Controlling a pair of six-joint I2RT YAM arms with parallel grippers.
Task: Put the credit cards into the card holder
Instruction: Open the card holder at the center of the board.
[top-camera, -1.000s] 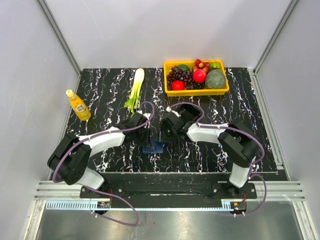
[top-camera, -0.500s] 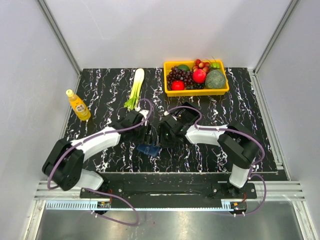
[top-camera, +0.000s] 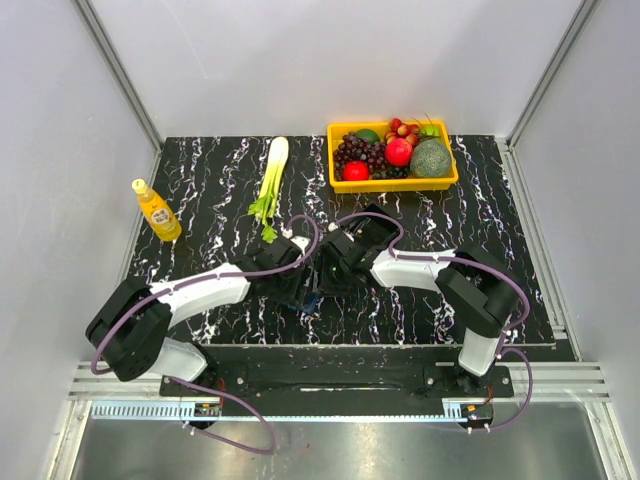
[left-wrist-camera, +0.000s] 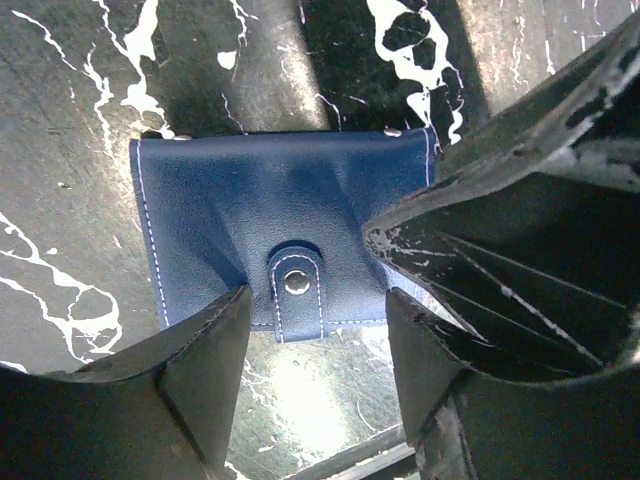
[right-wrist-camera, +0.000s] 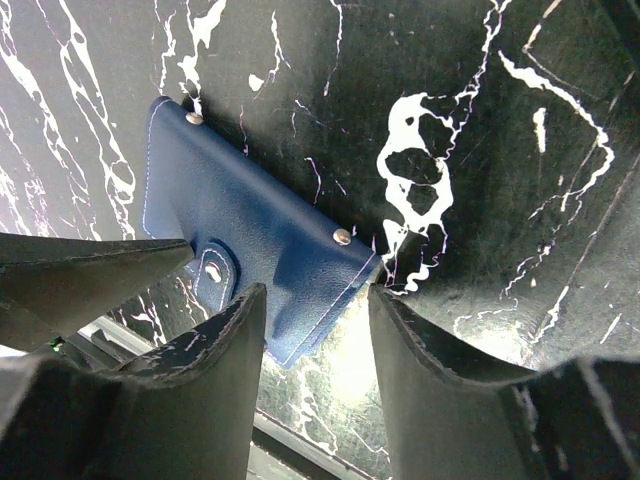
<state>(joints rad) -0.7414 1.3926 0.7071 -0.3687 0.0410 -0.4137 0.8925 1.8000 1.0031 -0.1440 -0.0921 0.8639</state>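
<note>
The small closed navy-blue card holder (left-wrist-camera: 285, 215) lay flat on the black white-veined counter (left-wrist-camera: 80, 120), near-centre, its long axis across the wide-open left claw (left-wrist-camera: 312, 300) straddling its snap tab (left-wrist-camera: 296, 283), while the open, empty right claw (right-wrist-camera: 315, 300) hovered over one corner.

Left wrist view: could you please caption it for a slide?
Open left gripper over the closed blue card holder on marbled table.

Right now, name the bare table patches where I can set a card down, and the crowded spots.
Bare table lies between the bottle and the celery, and on the right between the fruit tray and the right arm. Crowded: the centre, where the left gripper and right gripper hang open over the card holder.
</note>
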